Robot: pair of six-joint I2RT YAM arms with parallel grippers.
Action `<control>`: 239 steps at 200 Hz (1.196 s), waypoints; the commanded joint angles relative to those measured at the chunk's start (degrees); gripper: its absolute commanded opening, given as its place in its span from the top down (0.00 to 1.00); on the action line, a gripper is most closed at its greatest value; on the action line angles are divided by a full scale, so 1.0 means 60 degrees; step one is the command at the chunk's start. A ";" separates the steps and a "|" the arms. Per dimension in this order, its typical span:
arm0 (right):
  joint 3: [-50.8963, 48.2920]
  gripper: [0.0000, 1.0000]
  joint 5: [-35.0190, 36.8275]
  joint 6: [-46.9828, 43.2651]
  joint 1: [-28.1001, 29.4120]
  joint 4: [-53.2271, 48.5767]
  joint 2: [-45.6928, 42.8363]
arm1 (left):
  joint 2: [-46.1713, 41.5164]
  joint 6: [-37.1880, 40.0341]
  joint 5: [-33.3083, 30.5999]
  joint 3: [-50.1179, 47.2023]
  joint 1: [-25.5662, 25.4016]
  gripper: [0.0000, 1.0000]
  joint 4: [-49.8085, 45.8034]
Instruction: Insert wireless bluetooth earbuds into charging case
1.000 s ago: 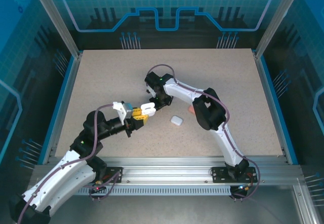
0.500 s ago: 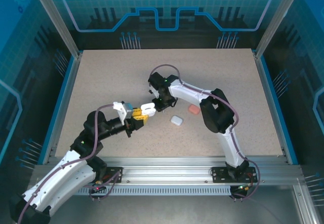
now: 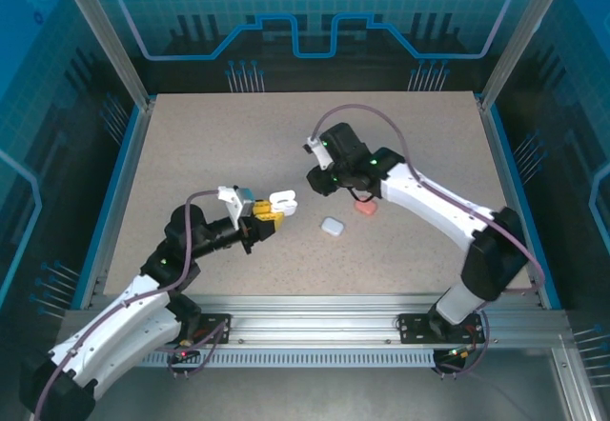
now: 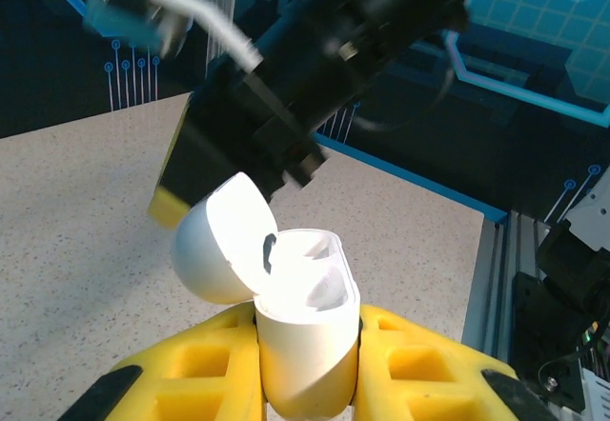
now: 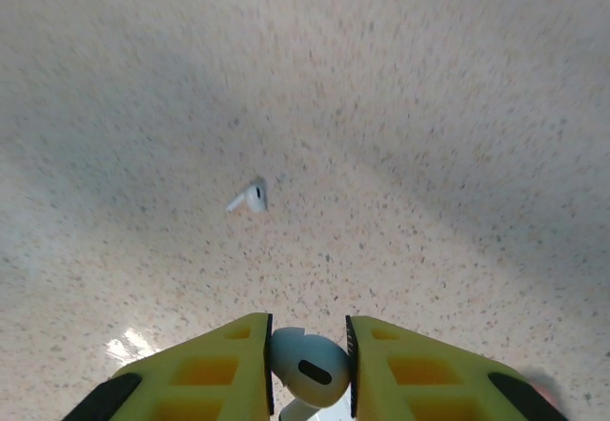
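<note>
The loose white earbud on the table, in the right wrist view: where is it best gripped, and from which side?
The earbud lies flat, so probably come from straight above and pinch its rounded head; the thin stem offers little hold.

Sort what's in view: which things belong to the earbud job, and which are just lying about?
In the job:
open white case, lid up, in the left gripper
white earbud in the right gripper
loose white earbud on the table

Lying about for now:
closed white case
pink case

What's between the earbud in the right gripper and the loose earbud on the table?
Only bare table lies between held earbud and loose earbud, in the right wrist view.
</note>
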 commanded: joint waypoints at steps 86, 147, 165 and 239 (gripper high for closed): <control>-0.3072 0.76 -0.1137 -0.0649 0.0475 0.4200 -0.4250 | 0.1952 -0.0838 0.0196 0.0473 -0.0518 0.98 0.2313; -0.3475 0.76 -0.0665 -0.0960 0.1262 0.4494 -0.4429 | 0.2279 -0.0712 0.0078 0.0650 -0.0711 0.98 0.2547; -0.3472 0.76 -0.0613 -0.1003 0.1391 0.4479 -0.4311 | 0.2270 -0.0680 0.0056 0.0665 -0.0714 0.98 0.2582; -0.3516 0.76 -0.0183 -0.1207 0.1724 0.4354 -0.3971 | 0.2211 -0.0735 -0.0012 0.0672 -0.0728 0.98 0.2715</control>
